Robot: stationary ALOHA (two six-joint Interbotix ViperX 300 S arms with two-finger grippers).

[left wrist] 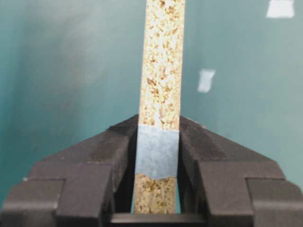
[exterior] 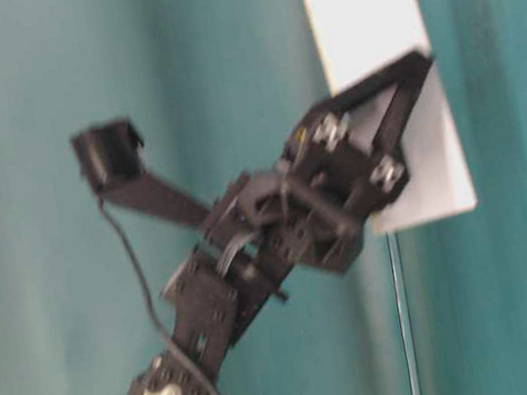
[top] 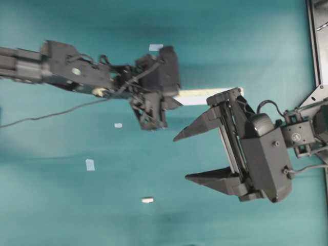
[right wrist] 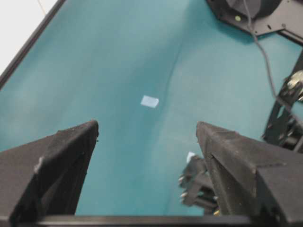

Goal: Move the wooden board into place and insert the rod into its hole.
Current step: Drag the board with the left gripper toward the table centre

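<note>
The right tool (top: 180, 157) hangs nearest the overhead camera, jaws wide and empty. Left of it, the left tool (left wrist: 157, 156) is clamped on the wooden board (top: 201, 95), whose long axis runs left-right. The rod (top: 147, 200) lies on the table (top: 61, 205), below-left of the right tool, the nearer one.

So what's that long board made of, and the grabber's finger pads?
The wooden board looks like particleboard: its edge shows speckled, pressed chips, while its broad face looks smooth and white, probably laminated. The left gripper has fingers that look like matte black, grainy foam or rubber.
</note>
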